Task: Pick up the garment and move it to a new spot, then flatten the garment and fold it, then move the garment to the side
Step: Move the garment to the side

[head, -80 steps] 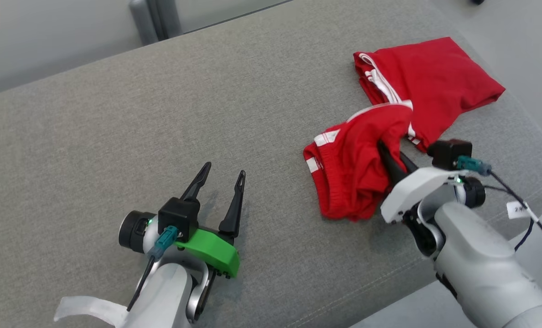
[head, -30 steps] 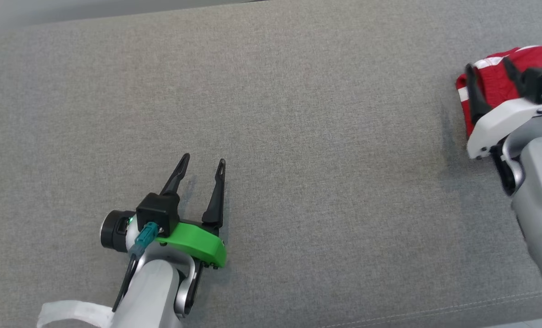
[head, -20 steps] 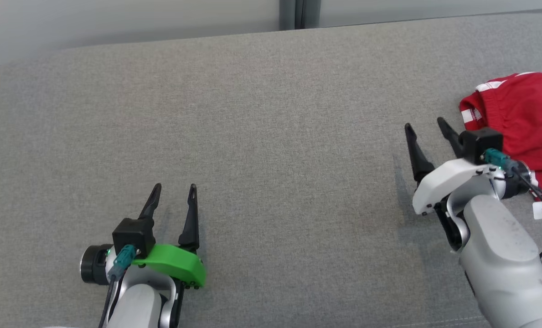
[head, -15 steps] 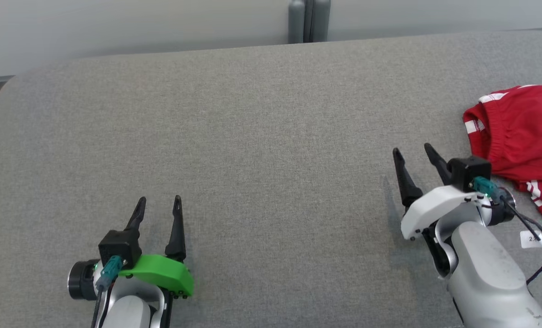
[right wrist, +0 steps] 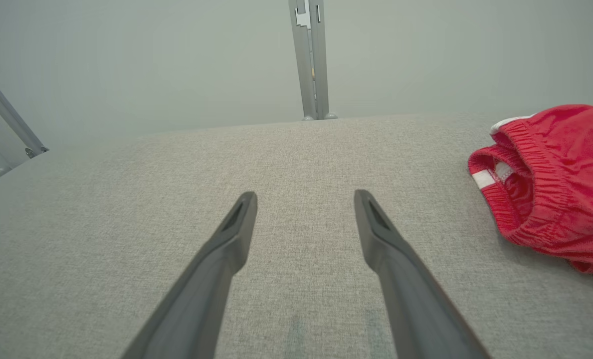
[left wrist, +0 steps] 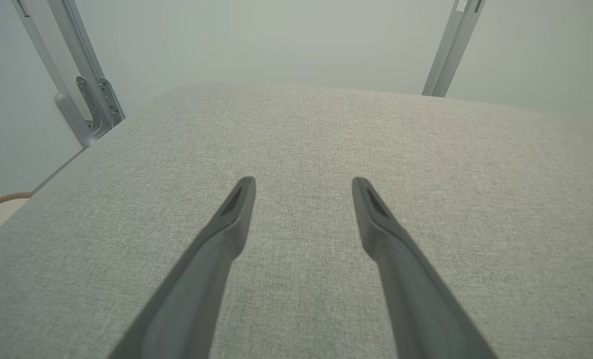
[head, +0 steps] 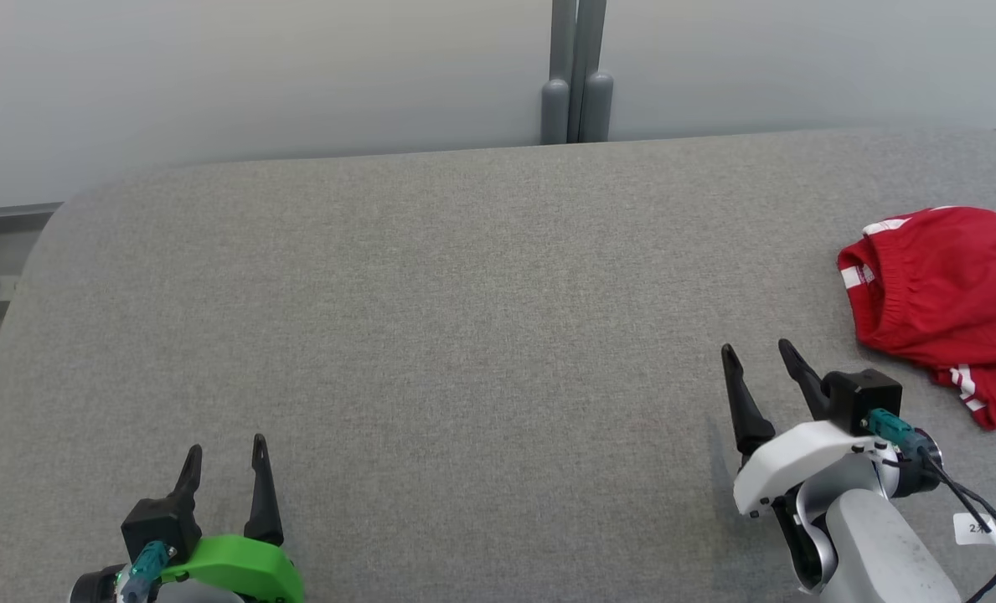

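A broad pad covered in grey woven cloth (head: 464, 318) spans the head view, with rounded far corners and a softly curved far edge. Behind it stands a plain pale grey wall (head: 255, 75), and a slim grey metal post (head: 575, 75) rises against that wall at the middle of the pad's far edge. At the far left, a low grey ledge (head: 3, 213) runs along the foot of the wall.

The red garment (head: 950, 293) lies bunched on the pad at its right side, partly cut off by the edge of the head view. Its gathered elastic waistband faces left, and white stripes show at the band and at a lower hem.

The right gripper (head: 756, 347) hovers low over the pad, near the garment but apart from it. Its two dark fingers are spread wide with nothing between them. A white tag (head: 975, 528) hangs on the cable at its wrist.

The left gripper (head: 226, 444), on a green mount (head: 238, 565), sits at the near left over bare cloth, well apart from the garment. Its fingers are likewise spread and hold nothing.
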`<state>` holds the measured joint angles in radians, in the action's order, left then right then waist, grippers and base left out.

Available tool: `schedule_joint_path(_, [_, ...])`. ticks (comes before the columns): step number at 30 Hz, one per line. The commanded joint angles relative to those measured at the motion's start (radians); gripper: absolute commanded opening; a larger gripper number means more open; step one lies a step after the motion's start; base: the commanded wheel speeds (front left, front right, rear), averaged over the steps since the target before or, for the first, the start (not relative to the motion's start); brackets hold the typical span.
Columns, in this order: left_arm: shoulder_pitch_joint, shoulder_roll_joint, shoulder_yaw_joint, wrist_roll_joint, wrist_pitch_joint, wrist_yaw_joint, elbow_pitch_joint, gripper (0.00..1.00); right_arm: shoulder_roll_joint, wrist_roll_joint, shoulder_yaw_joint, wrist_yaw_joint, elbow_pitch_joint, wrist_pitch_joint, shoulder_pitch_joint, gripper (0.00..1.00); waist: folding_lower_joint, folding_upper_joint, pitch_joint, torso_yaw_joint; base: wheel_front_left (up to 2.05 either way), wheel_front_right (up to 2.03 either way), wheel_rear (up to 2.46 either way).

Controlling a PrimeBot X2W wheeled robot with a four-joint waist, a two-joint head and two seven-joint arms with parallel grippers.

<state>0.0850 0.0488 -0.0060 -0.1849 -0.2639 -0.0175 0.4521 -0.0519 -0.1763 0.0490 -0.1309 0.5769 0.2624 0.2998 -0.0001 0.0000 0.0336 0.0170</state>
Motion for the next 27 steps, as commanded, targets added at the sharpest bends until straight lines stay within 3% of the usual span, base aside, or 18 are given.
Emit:
schedule_joint_path(1, [-0.017, 0.004, 0.005, 0.002, 0.0, -0.004, -0.003, 1.0, -0.004, 0.009, -0.003, 0.001, -0.003, 0.002, -0.018, 1.0, 0.0001, 0.0, -0.014, -0.005, 0.0, 0.0, 0.0])
schedule_joint_path(12, [-0.045, 0.004, 0.031, -0.002, 0.0, 0.002, 0.0, 1.0, 0.0, 0.033, -0.002, 0.001, 0.001, 0.002, -0.078, 1.0, 0.0001, 0.0, -0.042, -0.018, 0.0, 0.0, 0.0])
schedule_joint_path(27, [-0.05, 0.004, 0.022, -0.011, 0.0, -0.022, 0.023, 1.0, 0.0, 0.096, -0.023, 0.001, -0.054, 0.002, -0.115, 1.0, 0.0001, 0.0, -0.054, -0.03, 0.0, 0.0, 0.0])
